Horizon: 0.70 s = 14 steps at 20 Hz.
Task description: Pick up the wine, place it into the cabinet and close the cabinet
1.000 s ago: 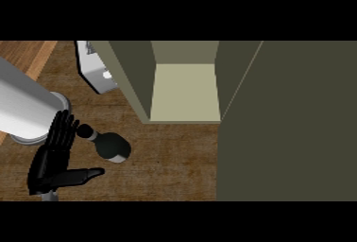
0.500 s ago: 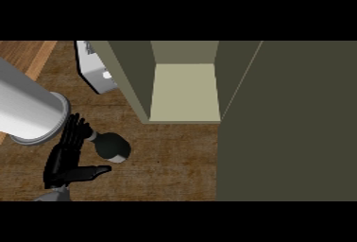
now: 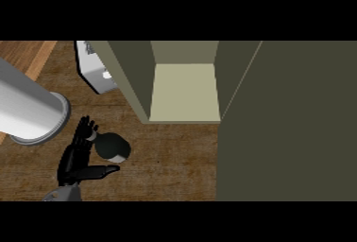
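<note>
— Head view: the left hand has slid in closer. Fingers straight, thumb out, right beside the wine.

— Holding it?

— Not yet. The bottle stands on the counter. The open cabinet waits at one o'clock from it.

— So grabbing looks next.

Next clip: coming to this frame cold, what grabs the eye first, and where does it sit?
First comes the open cabinet at top centre, its pale shelf lit between dark walls, with its big dark door filling the right side. Next is the black left hand at lower left, fingers straight, right beside the dark wine bottle seen from above on the wooden counter. A broad white cylinder cuts in from the left edge.
</note>
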Each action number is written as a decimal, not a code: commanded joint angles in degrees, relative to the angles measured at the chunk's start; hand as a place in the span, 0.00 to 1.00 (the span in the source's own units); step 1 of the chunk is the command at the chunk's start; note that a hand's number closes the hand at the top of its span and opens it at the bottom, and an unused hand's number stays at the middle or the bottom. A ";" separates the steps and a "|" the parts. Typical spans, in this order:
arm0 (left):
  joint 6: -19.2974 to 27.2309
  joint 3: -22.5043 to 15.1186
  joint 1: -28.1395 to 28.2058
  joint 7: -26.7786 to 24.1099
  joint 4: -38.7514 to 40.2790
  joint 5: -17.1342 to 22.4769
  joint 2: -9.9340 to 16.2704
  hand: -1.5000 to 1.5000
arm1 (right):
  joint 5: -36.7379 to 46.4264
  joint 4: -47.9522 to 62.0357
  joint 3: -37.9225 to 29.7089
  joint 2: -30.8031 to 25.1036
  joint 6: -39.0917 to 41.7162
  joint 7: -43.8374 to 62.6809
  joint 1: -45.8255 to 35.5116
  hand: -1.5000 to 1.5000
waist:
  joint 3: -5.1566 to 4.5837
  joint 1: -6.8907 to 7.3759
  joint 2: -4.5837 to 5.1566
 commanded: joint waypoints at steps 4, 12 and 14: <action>-1.98 1.92 -6.58 -5.91 13.16 0.21 2.00 0.00 | -1.42 -5.07 -0.21 -0.63 -0.85 4.10 0.39 0.00 | -0.02 -0.12 0.02; -10.04 3.75 -10.04 -15.84 27.18 1.38 2.56 0.00 | 1.52 -3.90 0.88 1.05 1.23 -1.45 5.41 0.00 | -0.05 -0.55 0.12; -9.75 4.08 -12.54 -18.98 31.72 0.70 2.63 0.00 | 3.57 -1.52 2.09 1.50 -1.31 -0.20 -0.18 0.00 | -0.08 -0.45 0.19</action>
